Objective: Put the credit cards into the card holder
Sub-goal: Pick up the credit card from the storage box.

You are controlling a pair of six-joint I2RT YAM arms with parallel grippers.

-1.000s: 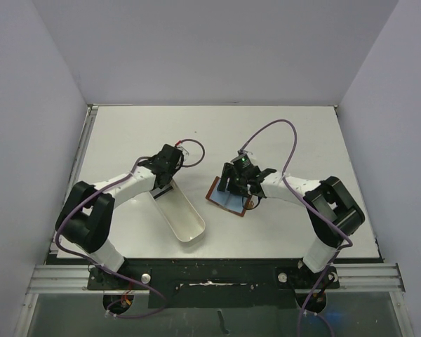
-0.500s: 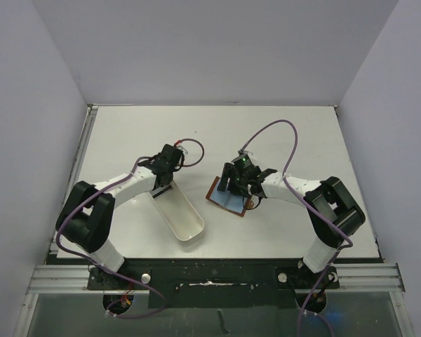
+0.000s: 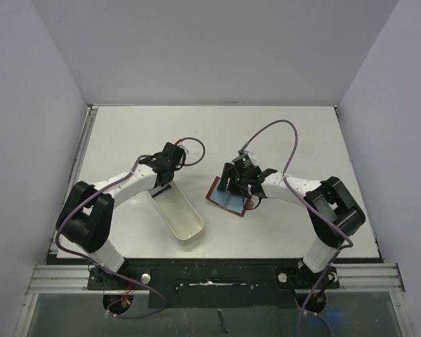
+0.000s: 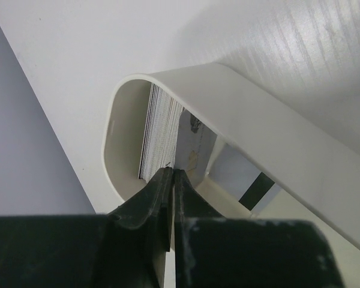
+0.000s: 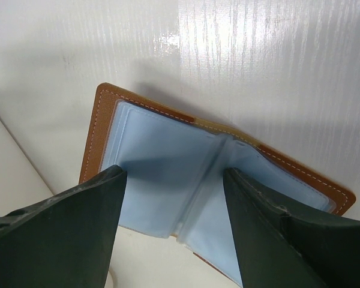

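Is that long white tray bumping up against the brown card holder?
Apart. The top external view shows a strip of bare table between the white tray and the card holder.

I'm seeing the thin plastic credit cards (image 4: 159, 129) standing on edge, packed together at the rounded end of the long white tray (image 4: 258, 126), with one greyish card (image 4: 195, 141) leaning against them. The brown leather card holder (image 5: 162, 156) is lying open beside the tray, its pale blue sleeves facing up.
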